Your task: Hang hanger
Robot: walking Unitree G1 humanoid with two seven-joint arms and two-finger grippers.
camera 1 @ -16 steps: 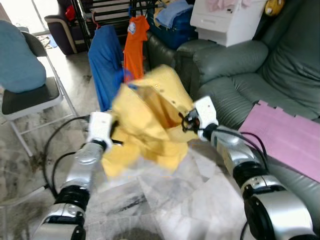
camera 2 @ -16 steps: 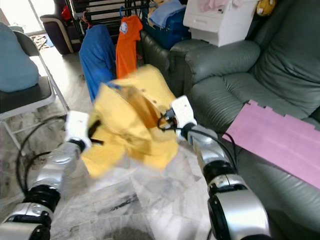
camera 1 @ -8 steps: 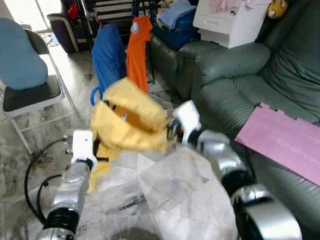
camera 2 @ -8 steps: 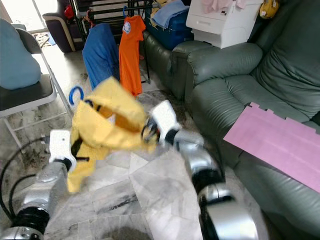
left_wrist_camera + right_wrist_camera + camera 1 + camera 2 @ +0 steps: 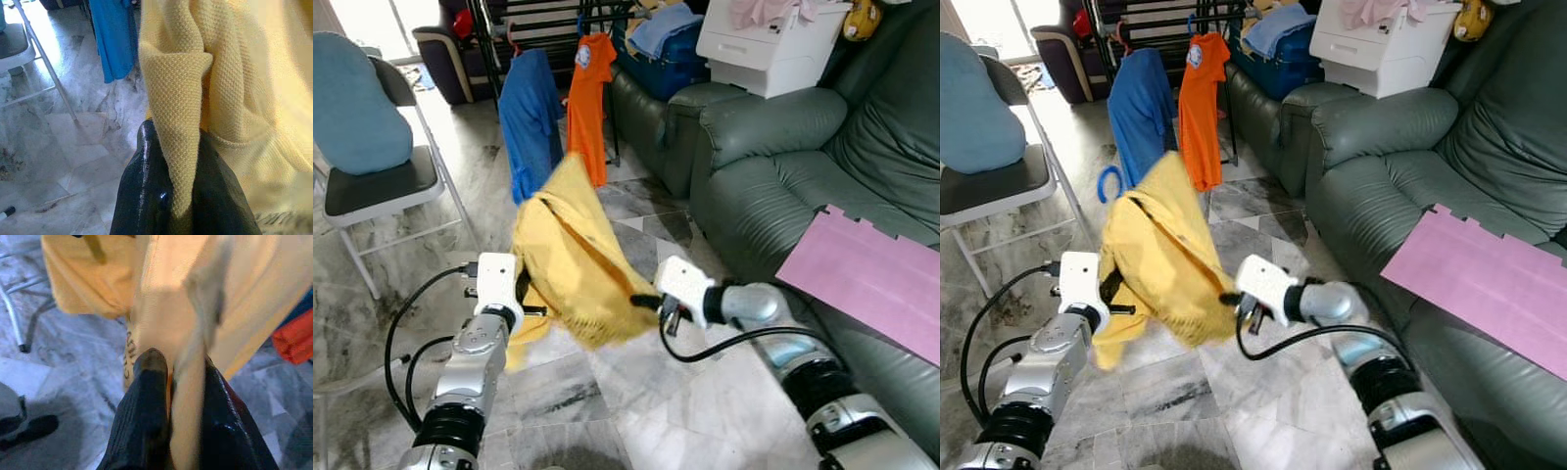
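The yellow shirt (image 5: 570, 262) went from a bunched mass held high between both arms to a lower, draped hang. The right gripper (image 5: 644, 303) dropped toward the floor; the left gripper (image 5: 523, 292) shifted slightly.

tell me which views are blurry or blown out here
Eye views: mostly sharp, the yellow shirt slightly smeared, window glare at top left. Left wrist view: weave sharp at the left gripper, the far right washed out. Right wrist view: the shirt at the right gripper motion-blurred.
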